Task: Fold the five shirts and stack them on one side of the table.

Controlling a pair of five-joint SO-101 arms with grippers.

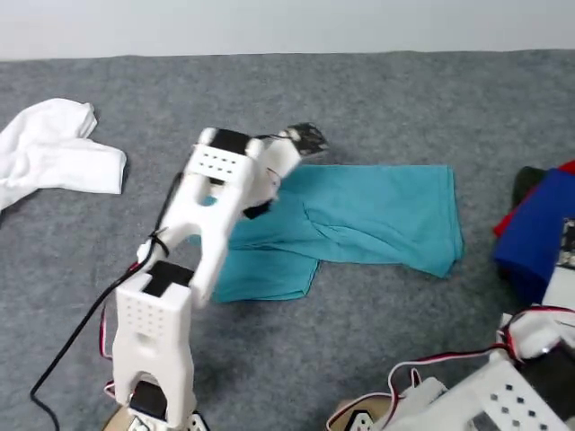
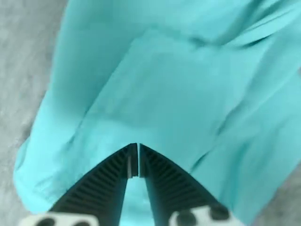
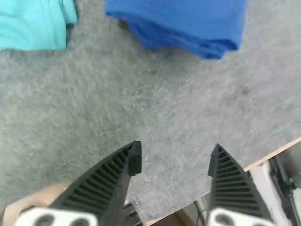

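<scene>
The teal shirt [image 1: 377, 211] lies in the middle of the high view, on the gray tabletop [image 1: 404, 99]. It looks partly folded, with one flap sticking out at its lower left. The left end effector [image 2: 134, 162] is right over the left part of the shirt. Its tips are pressed together, but I cannot tell if any cloth is caught between them. The right end effector [image 3: 176, 160] is partly open over bare tabletop at the lower right of the high view, near the blue shirt [image 3: 178, 19]. It holds nothing.

The step looks like folding the teal shirt. To do it well, I think the left arm should grab just one edge of the cloth, not a thick bunch. It should lift the edge only a little and carry it straight across so the edges line up. Pulling too fast could drag the whole shirt along. The right arm could press down the far side to keep it flat. The white shirt [image 1: 54, 153] at the upper left is bunched up and not folded yet, so a lot of the job is left.
</scene>
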